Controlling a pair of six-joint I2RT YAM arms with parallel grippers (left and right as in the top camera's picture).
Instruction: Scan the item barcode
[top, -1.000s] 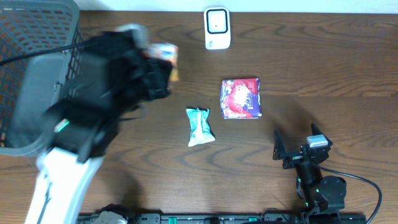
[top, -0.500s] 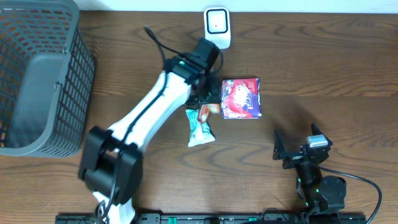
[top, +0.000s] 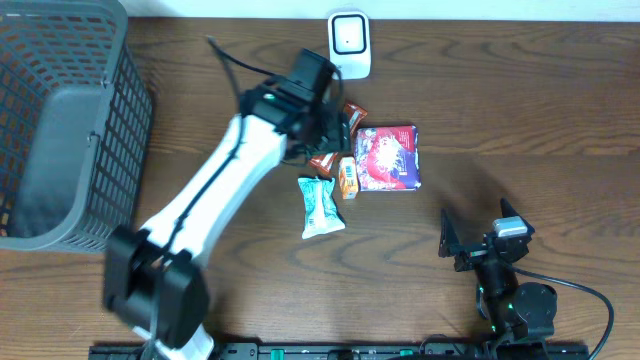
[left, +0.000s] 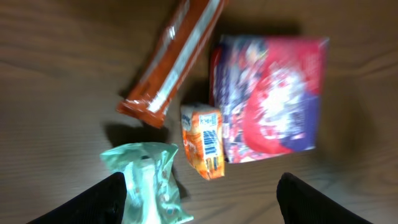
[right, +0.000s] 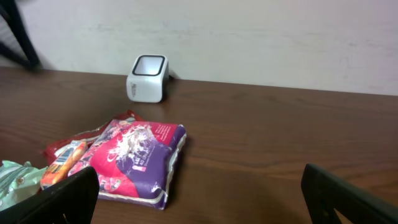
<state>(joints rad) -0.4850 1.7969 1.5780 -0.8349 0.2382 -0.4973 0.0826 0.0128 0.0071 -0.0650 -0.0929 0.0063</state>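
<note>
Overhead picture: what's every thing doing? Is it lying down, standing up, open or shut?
Left tool: open, holding nothing.
Right tool: open, holding nothing.
Scanner: standing upright.
Basket: upright, open top.
Orange bar: lying flat, loose.
Small orange box: lying down, barcode facing up.
Green packet: lying flat, crumpled.
Purple pack: lying flat.

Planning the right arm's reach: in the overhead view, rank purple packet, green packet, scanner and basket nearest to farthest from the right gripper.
1. purple packet, just up-left of the right gripper
2. green packet, farther left
3. scanner, at the far edge
4. basket, far left corner
</note>
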